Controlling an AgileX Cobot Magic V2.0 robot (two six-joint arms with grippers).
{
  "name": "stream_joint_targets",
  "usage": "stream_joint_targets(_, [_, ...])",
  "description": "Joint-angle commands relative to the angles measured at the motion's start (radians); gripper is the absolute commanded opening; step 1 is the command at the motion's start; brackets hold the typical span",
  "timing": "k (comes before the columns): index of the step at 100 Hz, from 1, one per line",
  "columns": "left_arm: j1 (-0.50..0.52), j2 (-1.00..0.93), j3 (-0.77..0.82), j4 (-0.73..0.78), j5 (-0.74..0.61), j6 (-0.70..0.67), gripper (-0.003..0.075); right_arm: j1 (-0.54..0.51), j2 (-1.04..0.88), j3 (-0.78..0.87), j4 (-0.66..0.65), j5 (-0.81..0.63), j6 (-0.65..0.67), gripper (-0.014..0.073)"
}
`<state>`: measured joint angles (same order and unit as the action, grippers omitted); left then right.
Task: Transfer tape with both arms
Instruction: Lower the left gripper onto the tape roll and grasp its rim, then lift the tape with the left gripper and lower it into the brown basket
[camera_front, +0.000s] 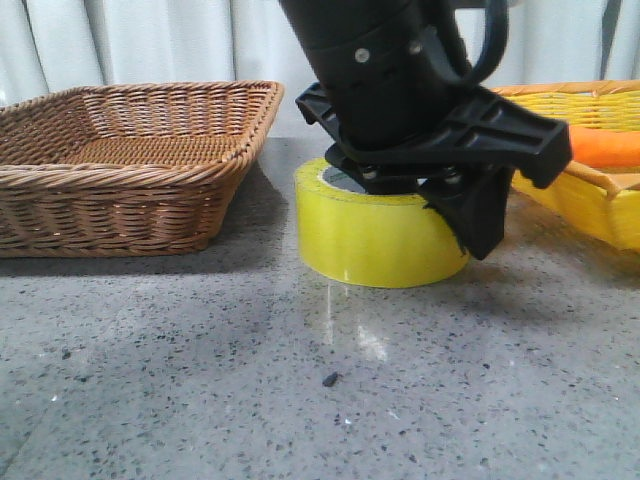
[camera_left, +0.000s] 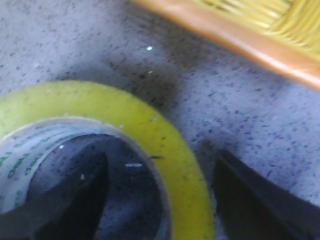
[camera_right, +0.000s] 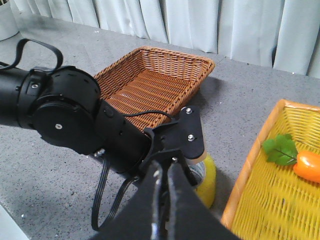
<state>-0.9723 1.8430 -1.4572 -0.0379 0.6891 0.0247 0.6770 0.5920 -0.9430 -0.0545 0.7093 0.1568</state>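
Yellow-green tape (camera_front: 375, 235) lies flat on the grey tabletop (camera_front: 300, 390), core axis upright, between a brown wicker basket (camera_front: 130, 160) and a yellow basket (camera_right: 280, 200) holding a carrot (camera_right: 307, 165). Left gripper (camera_left: 160, 195) straddles its wall, jaws spread. Right gripper (camera_right: 162, 200) jaws pressed together above.

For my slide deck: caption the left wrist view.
Left gripper straddles the tape wall, one finger inside the core, one outside, beside the yellow basket.
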Motion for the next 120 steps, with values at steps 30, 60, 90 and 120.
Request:
stream_joint_targets(30, [0.002, -0.049, -0.035, -0.002, -0.038, -0.003, 0.0098, -0.007, 0.0, -0.025, -0.013, -0.07, -0.003, -0.0074])
stream_joint_targets(60, [0.002, -0.074, -0.138, 0.004, 0.039, -0.002, -0.002, -0.007, 0.0, -0.025, -0.013, -0.067, -0.003, -0.0074])
stream_joint_targets(90, [0.061, -0.236, -0.268, 0.16, 0.127, -0.002, -0.002, -0.007, 0.0, -0.025, -0.013, -0.065, -0.003, -0.0074])
stream_joint_targets(120, [0.289, -0.296, -0.222, 0.126, 0.285, -0.011, -0.002, -0.007, 0.0, -0.025, -0.013, -0.065, -0.003, -0.0074])
